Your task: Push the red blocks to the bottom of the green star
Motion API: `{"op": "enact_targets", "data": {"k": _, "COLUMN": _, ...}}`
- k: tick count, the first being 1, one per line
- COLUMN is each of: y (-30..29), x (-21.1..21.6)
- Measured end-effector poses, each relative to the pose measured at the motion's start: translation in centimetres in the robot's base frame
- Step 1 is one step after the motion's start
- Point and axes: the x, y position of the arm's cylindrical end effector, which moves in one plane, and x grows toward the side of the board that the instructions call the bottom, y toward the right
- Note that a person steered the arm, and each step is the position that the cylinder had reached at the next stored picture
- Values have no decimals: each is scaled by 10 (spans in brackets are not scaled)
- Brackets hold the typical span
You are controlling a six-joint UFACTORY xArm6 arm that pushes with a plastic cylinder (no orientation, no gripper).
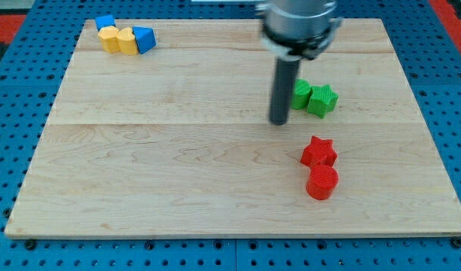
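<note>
A red star (319, 152) and a red cylinder (322, 182) lie touching at the board's lower right, the cylinder just below the star. The green star (322, 99) sits above them at the right, touching a second green block (301, 94) on its left. My tip (279, 120) rests on the board just left of the green blocks and up and to the left of the red star. The rod hides part of the second green block.
Two yellow blocks (117, 39) with a blue block (144, 38) on their right and another blue block (105, 22) above them sit at the top left. The wooden board (178, 165) lies on a blue pegboard.
</note>
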Motion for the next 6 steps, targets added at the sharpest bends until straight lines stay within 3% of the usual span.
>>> {"op": "enact_targets", "data": {"k": 1, "y": -41, "x": 98}}
{"op": "enact_targets", "data": {"k": 2, "y": 57, "x": 148}}
{"op": "enact_targets", "data": {"k": 3, "y": 77, "x": 121}}
{"op": "enact_targets", "data": {"k": 5, "y": 92, "x": 26}}
{"op": "enact_targets", "data": {"k": 6, "y": 104, "x": 74}}
